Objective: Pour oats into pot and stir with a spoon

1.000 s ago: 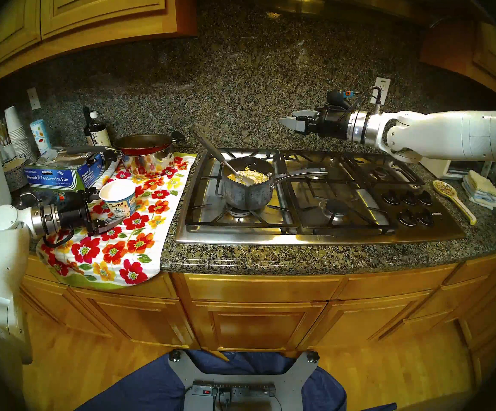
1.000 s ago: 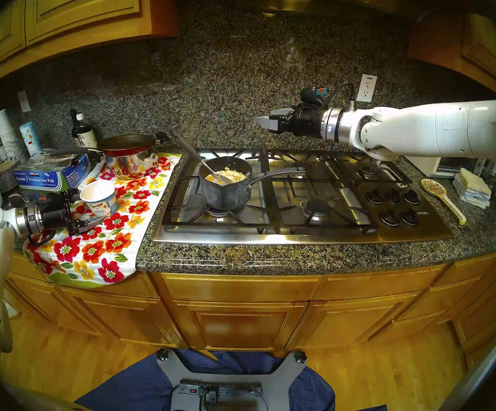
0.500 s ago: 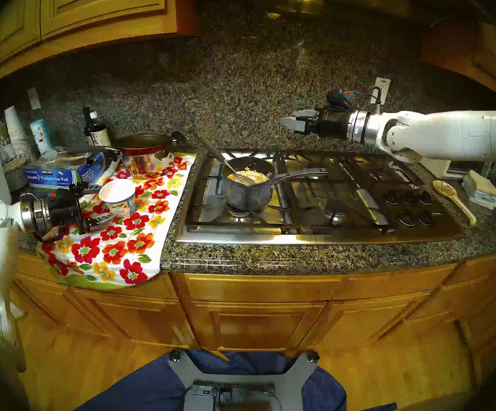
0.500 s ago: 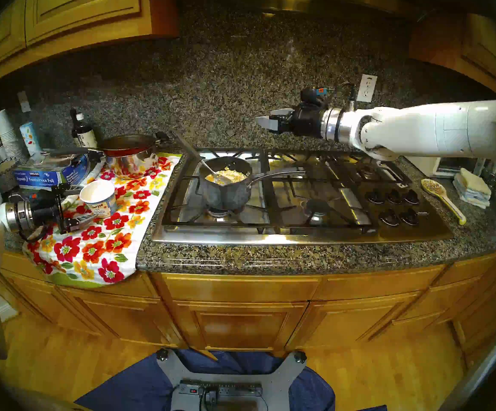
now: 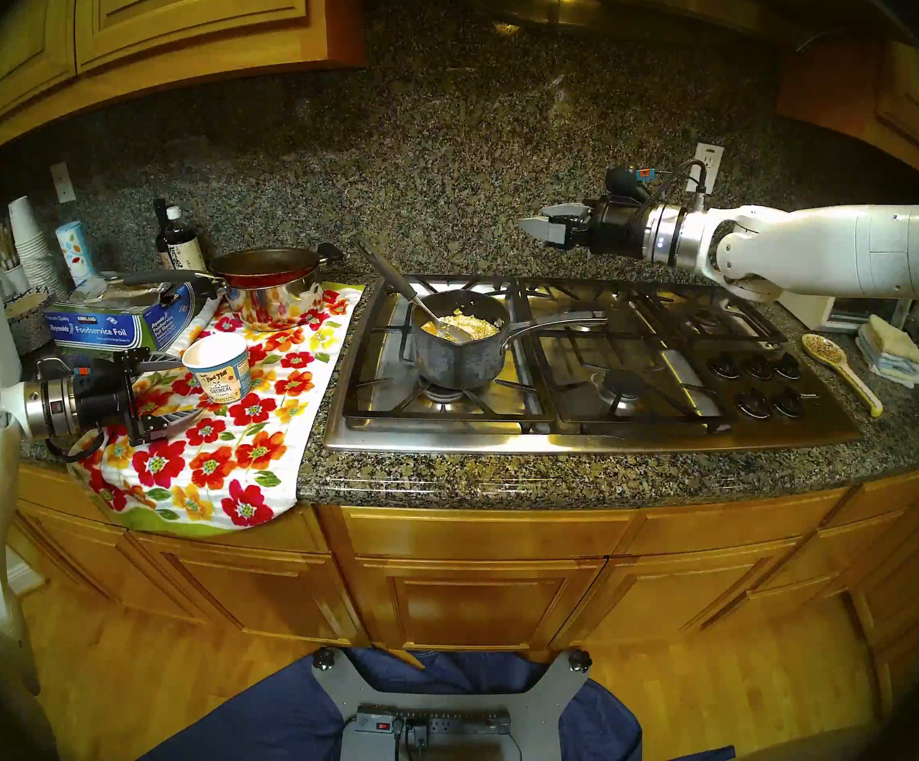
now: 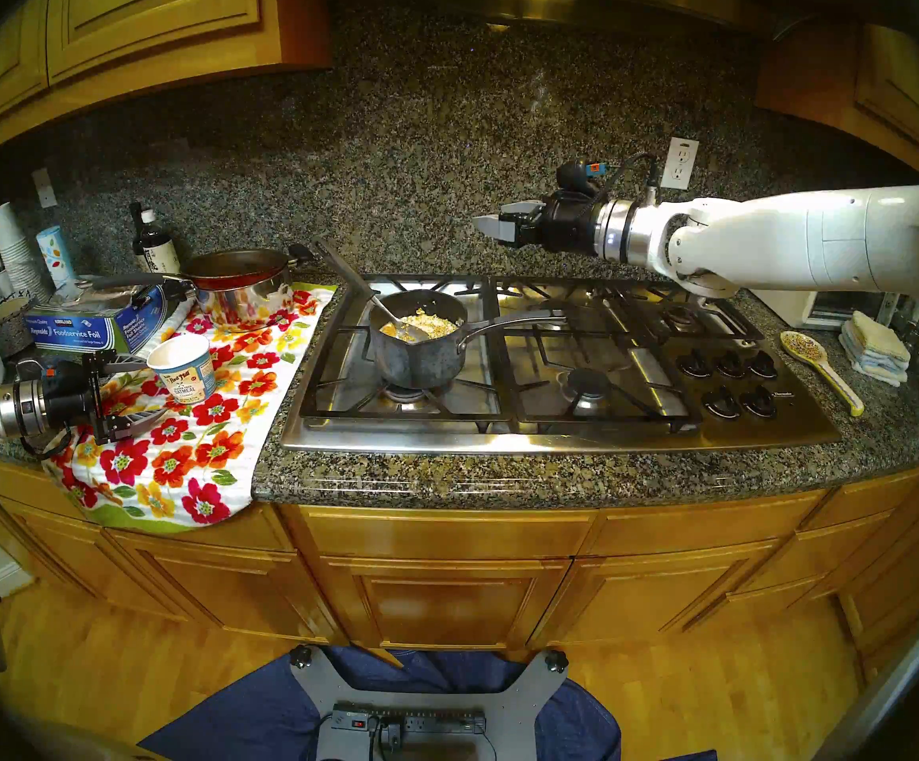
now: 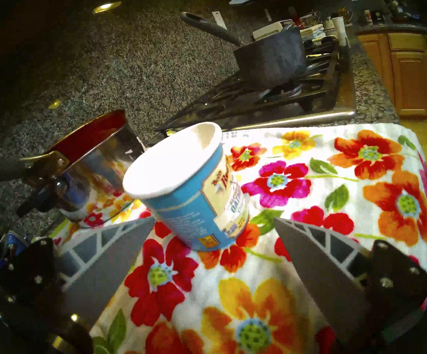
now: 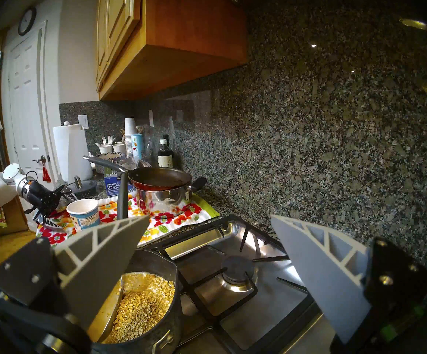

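The dark grey pot (image 5: pixel 457 362) sits on the stove's front left burner with its thin handle pointing right. Pale oats (image 5: pixel 471 323) lie inside it (image 8: pixel 143 302). The spoon (image 5: pixel 391 276) rests in the pot, its black handle leaning up to the back left. The white and blue oatmeal cup (image 5: pixel 218 367) stands upright on the floral towel and shows a white inside (image 7: pixel 189 192). My left gripper (image 5: pixel 191 385) is open, with its fingertips flanking the cup's near side (image 7: pixel 214 218). My right gripper (image 5: pixel 534 222) hangs open and empty, above and behind the stove (image 8: pixel 210 216).
A shiny steel pot with a red pan on it (image 5: pixel 265 293) stands behind the cup, and a foil box (image 5: pixel 100 326) and a bottle (image 5: pixel 174 243) are at the back left. On the right are the stove knobs (image 5: pixel 756 367), a ceramic spoon rest (image 5: pixel 836 364) and folded cloths (image 5: pixel 888 353).
My left arm has drawn back a little to the left, but the fingertips still flank the cup's near side. The cup stays on the towel. The right arm has not moved.
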